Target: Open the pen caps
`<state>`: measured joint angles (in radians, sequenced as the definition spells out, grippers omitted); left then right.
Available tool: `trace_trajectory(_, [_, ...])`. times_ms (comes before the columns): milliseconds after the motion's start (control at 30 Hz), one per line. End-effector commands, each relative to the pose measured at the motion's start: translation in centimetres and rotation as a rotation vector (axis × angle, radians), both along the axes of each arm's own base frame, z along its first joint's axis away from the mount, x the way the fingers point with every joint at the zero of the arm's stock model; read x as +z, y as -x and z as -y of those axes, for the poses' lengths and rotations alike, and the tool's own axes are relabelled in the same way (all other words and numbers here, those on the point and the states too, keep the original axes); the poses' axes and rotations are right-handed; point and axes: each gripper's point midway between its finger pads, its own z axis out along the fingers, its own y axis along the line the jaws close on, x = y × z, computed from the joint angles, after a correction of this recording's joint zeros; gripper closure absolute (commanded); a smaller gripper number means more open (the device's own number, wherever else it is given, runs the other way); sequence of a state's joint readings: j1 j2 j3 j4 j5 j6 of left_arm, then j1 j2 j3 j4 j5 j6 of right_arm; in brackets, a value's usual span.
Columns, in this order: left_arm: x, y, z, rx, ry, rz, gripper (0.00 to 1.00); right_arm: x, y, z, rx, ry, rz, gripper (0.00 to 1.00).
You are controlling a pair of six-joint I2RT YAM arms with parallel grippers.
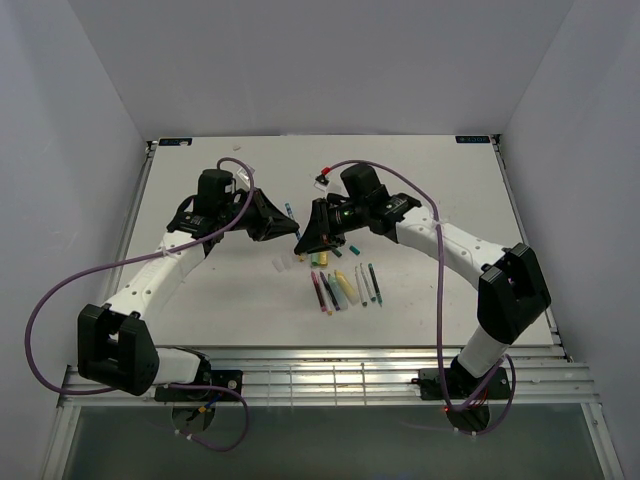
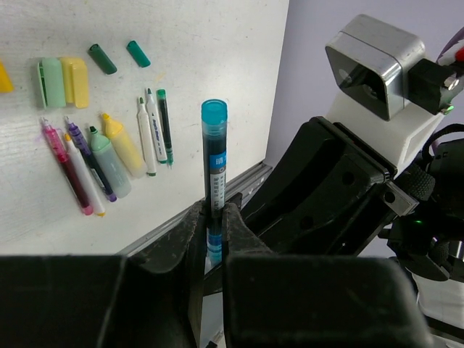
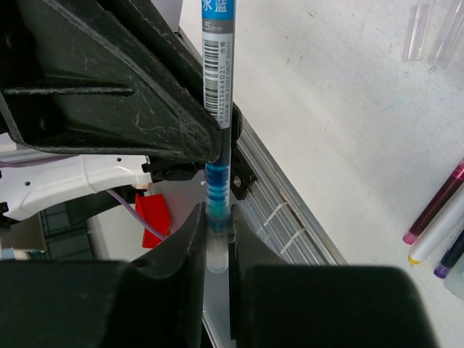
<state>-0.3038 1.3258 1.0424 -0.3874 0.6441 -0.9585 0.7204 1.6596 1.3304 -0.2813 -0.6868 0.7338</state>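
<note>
left gripper (image 2: 214, 217) clamped on blue pen (image 2: 214, 156) barrel, right gripper (image 3: 216, 239) clamped on its other end, above table (image 1: 430, 180) centre, loose pens (image 1: 345, 288) near

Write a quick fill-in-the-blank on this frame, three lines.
1. Both arms' jaws are shut on one ___ pen.
2. The cap touching the yellow cap is pale ___.
3. Beside those lie ___ dark green caps.
Missing: blue; green; two.
</note>
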Motion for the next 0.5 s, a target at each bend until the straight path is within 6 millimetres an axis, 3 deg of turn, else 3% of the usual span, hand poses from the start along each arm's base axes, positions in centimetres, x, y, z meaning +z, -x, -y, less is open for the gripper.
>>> trace_trajectory(0, [2.4,0.1,0.4,-0.013,0.032,0.064,1.0,0.8,1.0,-0.9,0.038,-0.039,0.011,0.92])
trace_trajectory(100, [2.4,0.0,0.6,-0.024,0.035,0.068,1.0,0.8,1.7,-0.8,0.048,-0.044,0.002,0.92])
trace_trajectory(233, [2.1,0.1,1.0,-0.047,0.057,0.06,0.68,1.3,2.2,-1.0,0.068,-0.09,-0.001,0.92])
trace_trajectory(467, [1.6,0.2,1.1,-0.054,0.058,0.052,0.59,2.4,2.8,-1.6,0.113,-0.173,-0.033,0.92])
